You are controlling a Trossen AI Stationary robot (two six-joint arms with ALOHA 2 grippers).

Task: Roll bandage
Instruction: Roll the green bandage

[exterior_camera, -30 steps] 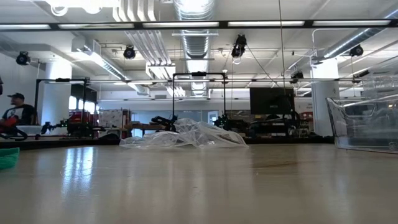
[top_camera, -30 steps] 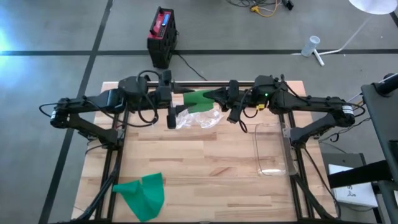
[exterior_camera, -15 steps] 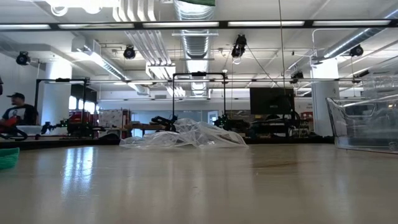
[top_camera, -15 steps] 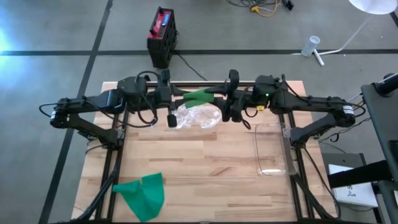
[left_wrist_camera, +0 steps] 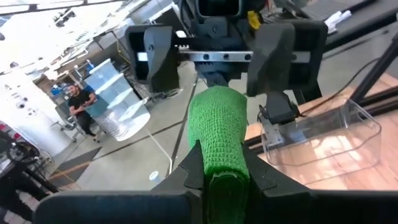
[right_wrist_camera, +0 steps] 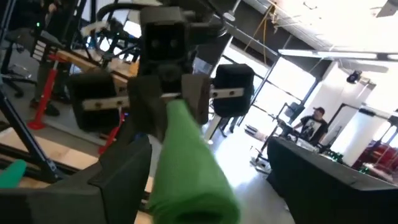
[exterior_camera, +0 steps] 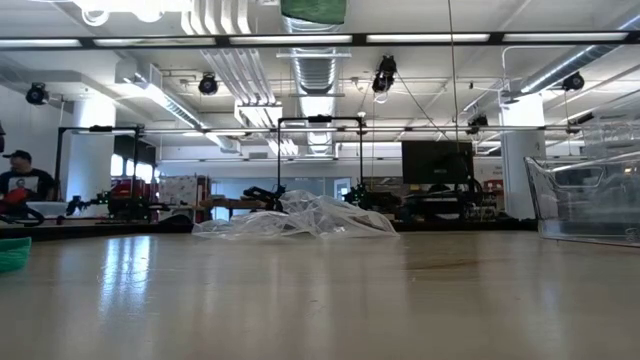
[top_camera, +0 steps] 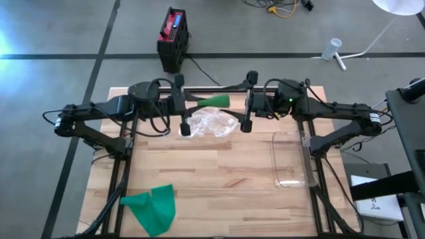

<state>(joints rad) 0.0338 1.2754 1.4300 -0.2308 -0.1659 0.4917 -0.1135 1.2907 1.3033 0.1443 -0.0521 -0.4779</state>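
— Where is our soft green roll of stretchy bandage (top_camera: 214, 101)?

— Up above the wooden table (top_camera: 219, 179), pinched at one end by our left gripper (top_camera: 184, 109).

— And our right gripper (top_camera: 247, 101)?

— Wide open just past the other end, not touching.

— How should we hold it?

— It looks light and squashy, so we grab the end of the roll, gently.
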